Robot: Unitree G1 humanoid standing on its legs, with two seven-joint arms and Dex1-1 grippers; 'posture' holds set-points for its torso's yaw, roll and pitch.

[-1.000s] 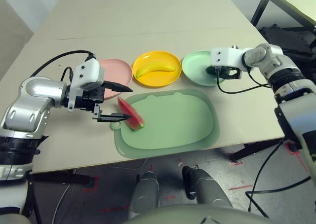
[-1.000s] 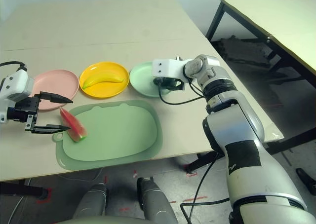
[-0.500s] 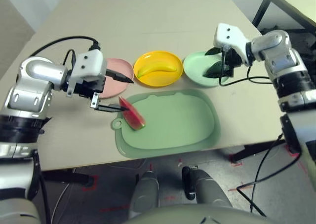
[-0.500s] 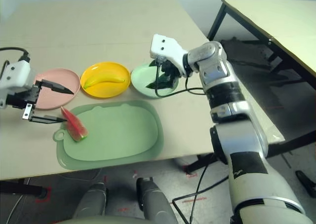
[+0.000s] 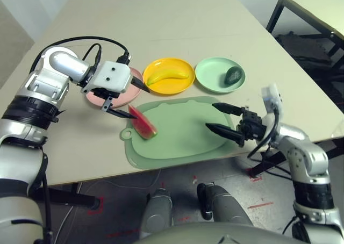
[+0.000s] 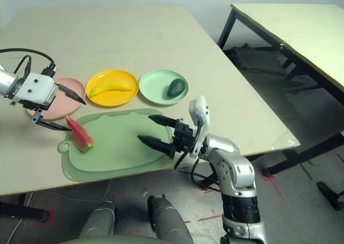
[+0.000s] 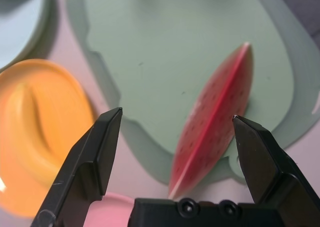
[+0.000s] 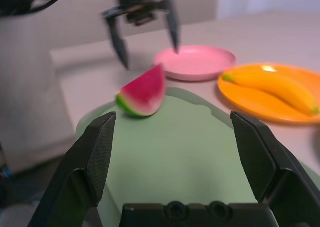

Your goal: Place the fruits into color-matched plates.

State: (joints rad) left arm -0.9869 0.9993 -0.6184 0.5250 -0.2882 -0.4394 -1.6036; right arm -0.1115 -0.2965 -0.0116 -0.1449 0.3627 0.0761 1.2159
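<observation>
As avocado (image 5: 233,76) shows, right gripper (image 5: 221,119) withdrawn

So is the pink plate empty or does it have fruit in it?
Empty, as far as it shows: the pink plate has bare pink inside, and the watermelon wedge is on the mat.

Two eyes up on the head look down at the same plates (image 5: 169,90) and mat (image 5: 181,142). Each wrist looks along its own fingers (image 7: 257,147), up close.
</observation>
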